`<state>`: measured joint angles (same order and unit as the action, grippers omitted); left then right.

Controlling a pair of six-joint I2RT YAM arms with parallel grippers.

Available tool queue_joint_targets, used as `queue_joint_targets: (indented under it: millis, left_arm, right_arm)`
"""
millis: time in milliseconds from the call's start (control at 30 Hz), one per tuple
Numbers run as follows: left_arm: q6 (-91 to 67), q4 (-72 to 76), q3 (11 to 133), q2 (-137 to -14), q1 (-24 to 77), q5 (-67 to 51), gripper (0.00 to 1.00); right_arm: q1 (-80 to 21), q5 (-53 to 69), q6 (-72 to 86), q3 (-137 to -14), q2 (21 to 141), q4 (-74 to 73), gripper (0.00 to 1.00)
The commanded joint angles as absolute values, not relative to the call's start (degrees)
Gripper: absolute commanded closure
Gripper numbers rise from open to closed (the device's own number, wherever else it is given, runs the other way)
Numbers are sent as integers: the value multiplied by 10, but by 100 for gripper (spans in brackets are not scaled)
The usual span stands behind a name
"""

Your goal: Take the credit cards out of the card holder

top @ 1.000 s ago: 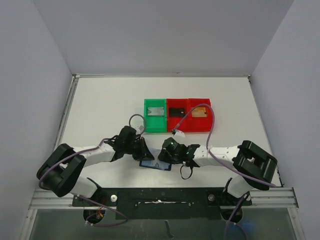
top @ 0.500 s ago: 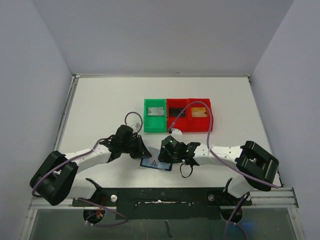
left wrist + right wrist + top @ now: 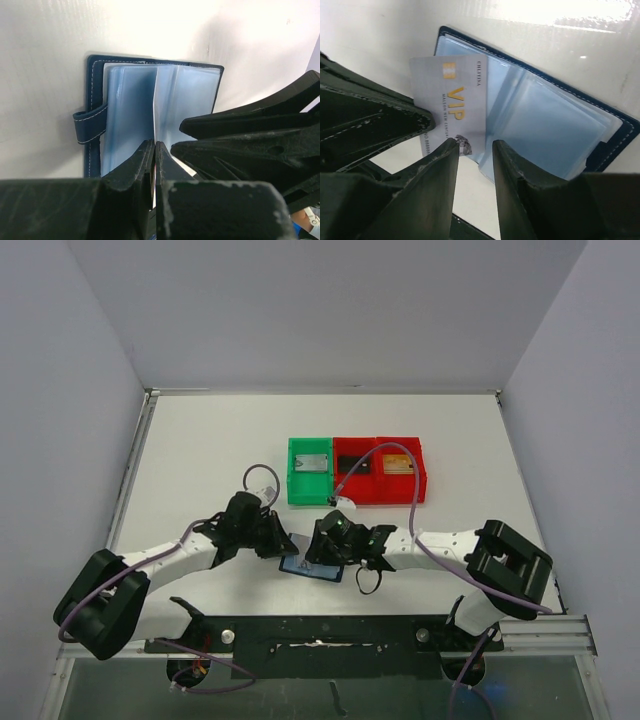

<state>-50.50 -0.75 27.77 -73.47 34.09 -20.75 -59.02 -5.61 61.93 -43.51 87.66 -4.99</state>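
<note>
Here the open card holder point(image 3: 312, 568) is laid flat on the table point(image 3: 200, 460), at 12 o'clock of the left pincer point(image 3: 154, 150), which is clenched on the silver-grey card point(image 3: 452, 100). The right pincer point(image 3: 475, 150) is released, with the card's end at its 12 o'clock.

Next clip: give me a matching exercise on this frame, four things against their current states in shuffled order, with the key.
Things:
1. left hand
2. right hand
3. card holder
4. green bin

States:
A. lying open on the table
B. shut on the silver VIP card
C. has a grey card inside
D. fingers apart, nothing gripped

Pairs: 1-B, 2-D, 3-A, 4-C
</note>
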Motion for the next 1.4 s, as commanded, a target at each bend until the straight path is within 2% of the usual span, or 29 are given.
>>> queue_joint_targets:
  millis: [0, 167, 300, 533, 733, 833, 1133, 1367]
  left_arm:
    - [-493, -1, 277, -735, 336, -209, 100]
    - [-486, -3, 279, -749, 336, -219, 100]
    - [-487, 4, 278, -756, 337, -233, 100]
    - [-498, 31, 273, -711, 335, -247, 100]
    - [-505, 55, 266, -662, 334, -259, 100]
    - [-505, 58, 265, -636, 333, -262, 100]
    - [-538, 121, 251, -552, 333, -312, 100]
    - [-539, 143, 263, -536, 332, -346, 100]
  right_arm:
    - [-593, -87, 652, -432, 880, -60, 66]
    - [-590, -130, 664, -432, 864, -126, 65]
    - [-587, -136, 655, -393, 803, -70, 63]
    - [-551, -91, 632, -317, 698, 48, 51]
    - [-511, -48, 631, -252, 636, 142, 33]
    - [-500, -23, 618, -240, 620, 169, 30]
    - [-483, 32, 618, -185, 613, 308, 28]
    - [-461, 109, 631, -139, 625, 458, 39]
